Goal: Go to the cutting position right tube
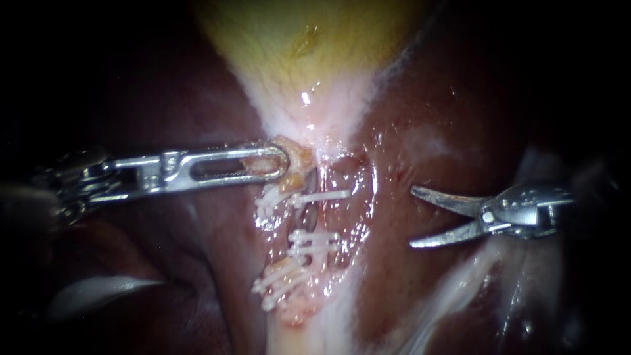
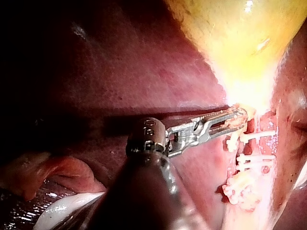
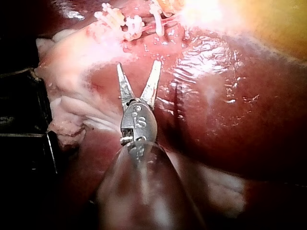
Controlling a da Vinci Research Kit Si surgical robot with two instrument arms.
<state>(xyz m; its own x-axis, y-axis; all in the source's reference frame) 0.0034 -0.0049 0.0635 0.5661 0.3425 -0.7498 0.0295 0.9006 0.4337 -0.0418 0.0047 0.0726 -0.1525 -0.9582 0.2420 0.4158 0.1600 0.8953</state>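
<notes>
The yellow gallbladder (image 1: 296,39) narrows downward into pale tissue. My left instrument (image 1: 279,161) comes in from the left, its slotted jaws shut on the tissue at the gallbladder's neck (image 1: 296,154); the left wrist view shows the same grip (image 2: 235,117). Below it, white clips (image 1: 322,196) (image 1: 315,238) cross a thin dark tube (image 1: 314,215), which is bare between them. More clips (image 1: 282,279) sit on a pale stump lower left. My right instrument (image 1: 414,217) has its blades open and holds nothing, well right of the clips and apart from the tube. In the right wrist view the open blades (image 3: 139,69) point toward the clips (image 3: 129,24) ahead.
Dark red liver (image 1: 447,118) lies on both sides of the clipped strip. A pale band of tissue (image 1: 460,289) runs below the right instrument. Something white and smooth (image 1: 98,292) lies in the lower left, under the left instrument's shaft (image 2: 144,191).
</notes>
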